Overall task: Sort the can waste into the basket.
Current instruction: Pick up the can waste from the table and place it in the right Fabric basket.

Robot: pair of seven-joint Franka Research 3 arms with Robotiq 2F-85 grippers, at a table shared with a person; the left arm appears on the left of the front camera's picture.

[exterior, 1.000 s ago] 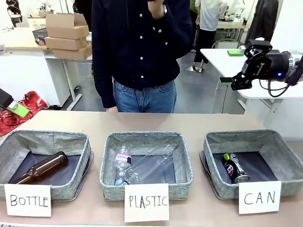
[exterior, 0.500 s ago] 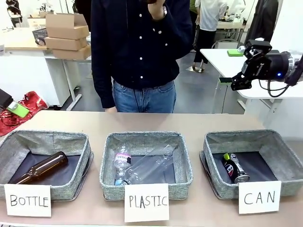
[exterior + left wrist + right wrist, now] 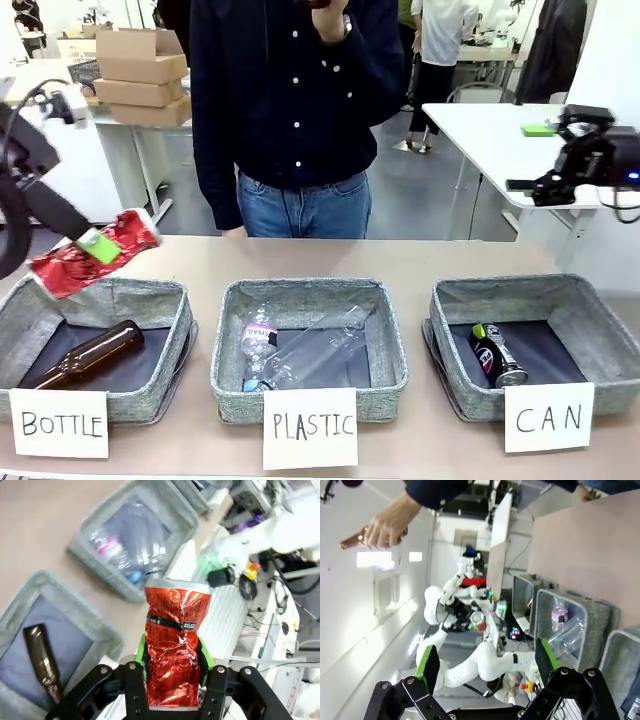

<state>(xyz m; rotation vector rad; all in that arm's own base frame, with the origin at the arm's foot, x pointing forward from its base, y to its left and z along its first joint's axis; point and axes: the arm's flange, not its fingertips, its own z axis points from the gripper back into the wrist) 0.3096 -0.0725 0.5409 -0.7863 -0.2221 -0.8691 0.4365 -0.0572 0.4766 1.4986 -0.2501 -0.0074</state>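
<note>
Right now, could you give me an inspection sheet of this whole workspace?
Surface: tan table, three grey baskets in a row.
Job's things: crushed red can in the left gripper, above the BOTTLE basket; black can lying in the CAN basket.
Clutter: brown bottle in the BOTTLE basket; clear plastic bottles in the PLASTIC basket.
Grippers: left shut on the red can; right gripper open, empty.
Cables: black cable at the left arm.
Surroundings: person at the far side, holding a brown bottle.

The left hand [image 3: 100, 245] is motion-blurred in front view, the bottle [image 3: 44, 664] blurred at the wrist.
</note>
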